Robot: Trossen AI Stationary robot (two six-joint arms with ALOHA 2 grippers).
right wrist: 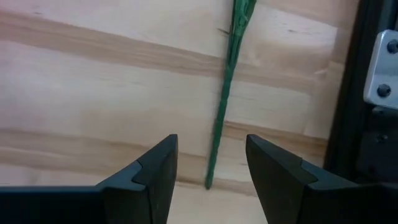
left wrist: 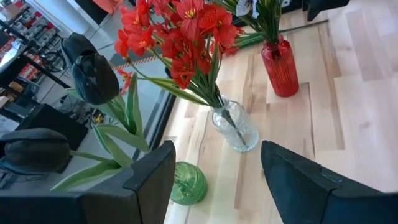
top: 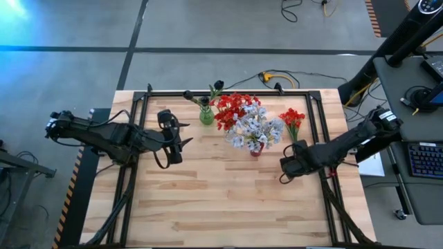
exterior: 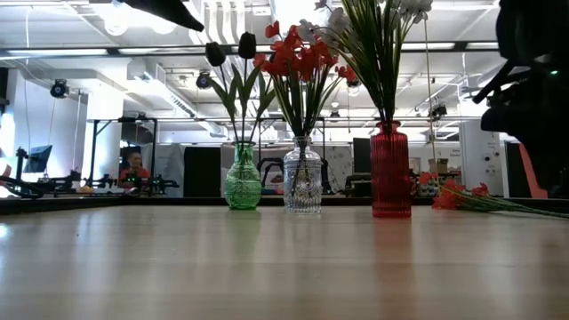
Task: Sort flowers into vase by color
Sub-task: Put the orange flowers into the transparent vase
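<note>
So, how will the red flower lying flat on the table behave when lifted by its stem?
The red flower probably feels light. Its thin stem may slip or bend, and the heavier blossom end would likely droop.

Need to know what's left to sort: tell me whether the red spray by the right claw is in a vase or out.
Out. The red spray lies flat on the table, its stem between the open right claw fingers.

Grey concrete floor (top: 208,28) crossed by dark lines, trailing cables (top: 304,72); bright white ceiling (exterior: 107,36) with ducts; keyboard (top: 423,159) on side desk.
</note>
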